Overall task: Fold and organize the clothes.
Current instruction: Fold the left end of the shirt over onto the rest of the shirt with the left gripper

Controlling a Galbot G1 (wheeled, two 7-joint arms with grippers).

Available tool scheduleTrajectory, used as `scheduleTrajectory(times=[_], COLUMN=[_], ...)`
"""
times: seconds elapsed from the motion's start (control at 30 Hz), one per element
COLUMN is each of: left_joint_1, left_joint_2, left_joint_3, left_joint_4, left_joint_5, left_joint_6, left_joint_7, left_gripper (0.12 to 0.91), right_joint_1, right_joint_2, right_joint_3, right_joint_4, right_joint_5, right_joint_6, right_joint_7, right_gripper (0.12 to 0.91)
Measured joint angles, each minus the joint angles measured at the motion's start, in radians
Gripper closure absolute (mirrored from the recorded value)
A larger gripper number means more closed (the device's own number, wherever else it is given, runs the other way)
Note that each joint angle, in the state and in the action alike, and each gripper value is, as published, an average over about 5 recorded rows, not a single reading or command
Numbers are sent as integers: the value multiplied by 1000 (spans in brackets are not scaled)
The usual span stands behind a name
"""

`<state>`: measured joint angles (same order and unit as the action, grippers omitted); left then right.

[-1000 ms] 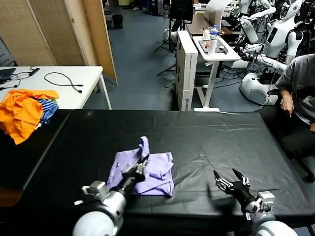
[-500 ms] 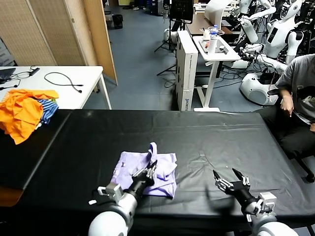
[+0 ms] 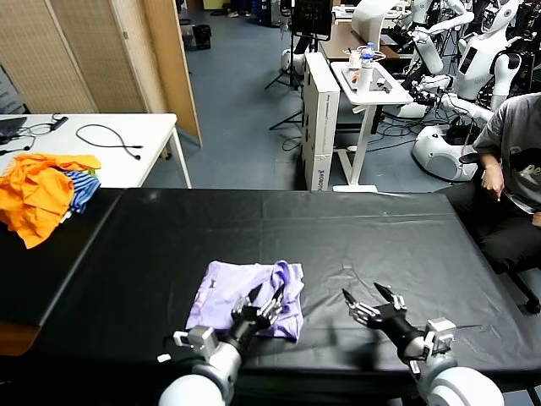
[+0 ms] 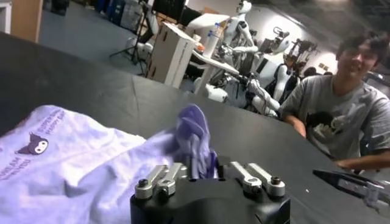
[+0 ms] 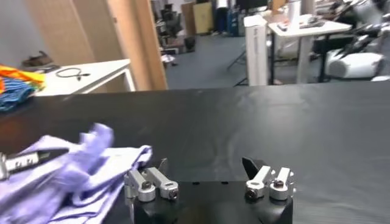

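Shirt: lavender tee (image 3: 245, 298) lies bunched on black table (image 3: 355, 228), near front edge, left of centre. Roughly folded into a rumpled rectangle; right edge puckers up into a small ridge.
Print: darker purple cartoon face + lettering (image 4: 31, 149) faces up on the flat part, seen from left wrist view.
Left gripper (image 3: 265, 302): low over the shirt's front right part, fingers spread apart w/ nothing between them. Fingertips (image 3: 278, 295) sit at the fabric; cannot tell if they touch it. In left wrist view the raised fold of cloth stands just beyond the jaws.
Right gripper (image 3: 372, 302): over bare table, right of the shirt, apart from it. Fingers wide, holding nothing. Right wrist view shows both tips splayed w/ black cloth beyond and the shirt off to one side.
Table cover: black sheet, a few creases near the middle.
Heap (image 3: 38, 193): orange + blue-striped garments at far left, at the edge of a white table (image 3: 135, 165), well apart from the shirt.
Cable (image 3: 108, 138): black, looped on the white table behind the heap.
Person (image 3: 514, 161): grey tee, seated at right end of the black table; in left wrist view he's smiling.
Background: white cabinet (image 3: 319, 118) + small stand w/ bottle (image 3: 366, 55), several white robots at far right.
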<state>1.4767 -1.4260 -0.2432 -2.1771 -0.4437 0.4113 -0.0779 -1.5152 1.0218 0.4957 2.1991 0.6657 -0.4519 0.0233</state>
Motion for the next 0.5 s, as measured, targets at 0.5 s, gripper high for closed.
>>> scheduleTrajectory(times=[0.5], left_joint_1=[72], left_joint_2=[51], left_joint_3=[-280], left_joint_4=[-67], left_joint_5=[55], left_joint_6=[-27], left_joint_7=[-12], left_gripper=[123], right_joint_1=[308], right_joint_2=[16], right_joint_3=[-365], right_joint_4=[-114], right_joint_5=[-70], right_joint_6=[-72], right_joint_7=[41], right_gripper=[118])
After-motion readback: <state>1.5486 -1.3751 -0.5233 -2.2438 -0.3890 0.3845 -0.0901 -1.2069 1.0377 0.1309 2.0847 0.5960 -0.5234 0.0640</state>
